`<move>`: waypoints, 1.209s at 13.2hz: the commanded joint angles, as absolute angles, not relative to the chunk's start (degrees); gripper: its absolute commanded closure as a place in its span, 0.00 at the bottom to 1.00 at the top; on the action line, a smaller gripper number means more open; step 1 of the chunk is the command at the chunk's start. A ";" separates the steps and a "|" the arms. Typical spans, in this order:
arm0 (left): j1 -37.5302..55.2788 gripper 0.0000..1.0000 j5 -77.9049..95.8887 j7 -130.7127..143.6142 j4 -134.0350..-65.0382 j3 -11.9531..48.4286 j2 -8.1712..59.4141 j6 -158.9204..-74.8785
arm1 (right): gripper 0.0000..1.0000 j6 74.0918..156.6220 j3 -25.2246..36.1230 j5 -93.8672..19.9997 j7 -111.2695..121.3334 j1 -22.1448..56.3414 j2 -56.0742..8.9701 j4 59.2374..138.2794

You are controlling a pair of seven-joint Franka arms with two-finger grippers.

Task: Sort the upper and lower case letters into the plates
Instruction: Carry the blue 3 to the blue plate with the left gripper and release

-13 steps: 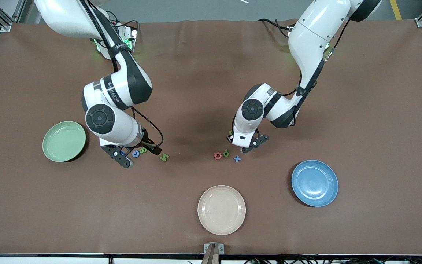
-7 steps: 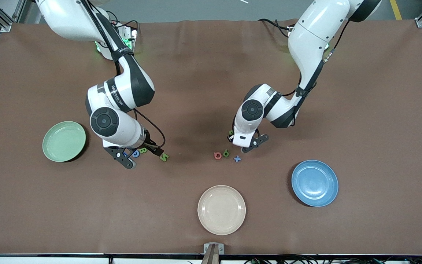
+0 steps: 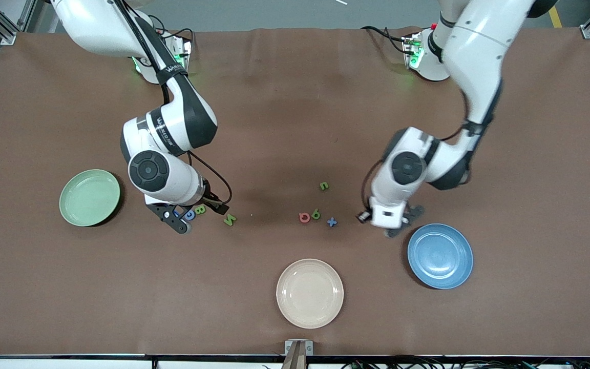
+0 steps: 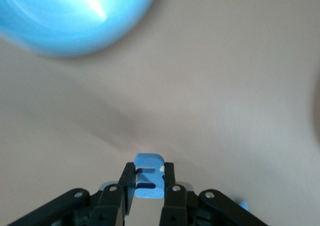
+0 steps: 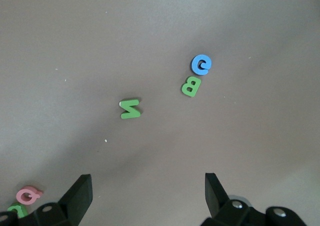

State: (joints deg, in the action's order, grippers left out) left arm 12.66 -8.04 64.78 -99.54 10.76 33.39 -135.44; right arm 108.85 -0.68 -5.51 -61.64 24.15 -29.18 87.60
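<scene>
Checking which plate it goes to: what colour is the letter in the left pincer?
Blue letter, clearest in the left wrist view.

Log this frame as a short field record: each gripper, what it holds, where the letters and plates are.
left gripper: shut on blue letter, over the table beside the blue plate
right gripper: open, holds nothing, over blue C and green B
green N: on the table, beside the B
middle cluster: pink-red letter, green letter, blue cross-shaped letter, small green letter
green plate: holds nothing
blue plate: holds nothing
cream plate: holds nothing, nearest the front camera
</scene>
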 commanded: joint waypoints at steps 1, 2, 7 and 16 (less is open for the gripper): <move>5.12 1.00 -9.14 56.81 -98.01 11.43 33.66 -134.56 | 0.01 114.31 -0.44 -5.80 -72.63 27.59 -29.27 87.45; 3.27 1.00 -9.14 54.86 -97.13 11.43 34.97 -134.56 | 0.01 116.96 -0.44 -5.89 -77.82 28.73 -29.96 87.36; -1.41 0.00 -9.23 48.07 -93.95 11.25 39.82 -135.09 | 0.01 126.46 -0.62 -5.98 -98.84 33.47 -37.69 83.51; 12.46 0.00 -8.35 73.01 -98.44 19.77 36.03 -129.46 | 0.01 138.42 -0.53 -5.80 -111.27 39.99 -51.23 73.22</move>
